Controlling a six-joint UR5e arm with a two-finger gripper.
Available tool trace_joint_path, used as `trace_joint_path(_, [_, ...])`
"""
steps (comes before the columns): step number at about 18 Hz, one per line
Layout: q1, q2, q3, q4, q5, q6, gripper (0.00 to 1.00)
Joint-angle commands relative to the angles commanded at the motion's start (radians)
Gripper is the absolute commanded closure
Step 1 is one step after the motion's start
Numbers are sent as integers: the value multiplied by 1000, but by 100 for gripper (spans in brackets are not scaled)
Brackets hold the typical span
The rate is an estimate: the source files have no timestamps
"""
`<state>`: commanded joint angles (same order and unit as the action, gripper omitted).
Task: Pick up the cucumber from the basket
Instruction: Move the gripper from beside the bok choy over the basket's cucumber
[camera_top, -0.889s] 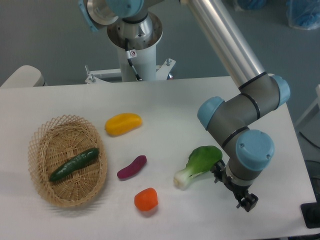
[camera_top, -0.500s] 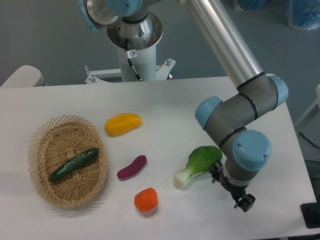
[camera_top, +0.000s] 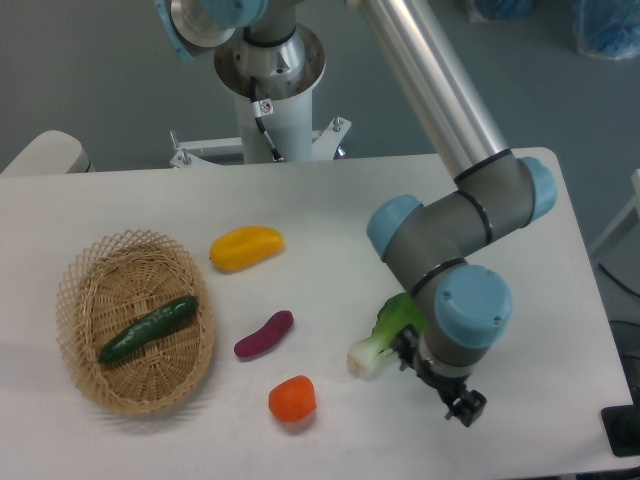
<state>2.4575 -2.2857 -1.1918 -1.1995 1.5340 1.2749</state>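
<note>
The dark green cucumber (camera_top: 148, 329) lies slantwise inside the oval tan wicker basket (camera_top: 85, 380) at the table's left. My gripper (camera_top: 462, 409) is at the front right of the table, far from the basket, mostly hidden under the arm's wrist. Both dark fingertips show, so I can tell that it is wide open. It holds nothing that I can see.
A yellow vegetable (camera_top: 246, 248) lies behind the basket's right side. A small purple eggplant (camera_top: 264, 334) and an orange-red vegetable (camera_top: 292, 398) lie between basket and arm. A light-green bok choy (camera_top: 382, 335) lies partly under the wrist (camera_top: 460, 320).
The arm's wrist and gripper have moved left, toward the table's middle, and now cover part of the bok choy. The vegetables and basket have not moved.
</note>
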Motion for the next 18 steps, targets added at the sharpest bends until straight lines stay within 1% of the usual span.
trace_joint_path(3, [-37, 41, -41, -2, -3, -66, 0])
trace_joint_path(5, [-67, 83, -87, -2, -14, -92, 0])
trace_joint_path(7, [-95, 138, -161, 0, -31, -132, 0])
trace_joint_path(9, [-143, 193, -239, 3, -35, -193, 0])
trace_joint_path(11, [-196, 233, -288, 8, -35, -259, 0])
trace_joint_path(12, [-225, 245, -307, 11, -35, -294, 0])
trace_joint_path(14, [-281, 252, -328, 12, -34, -362, 0])
trace_joint_path(18, [-376, 258, -364, 17, -26, -443, 0])
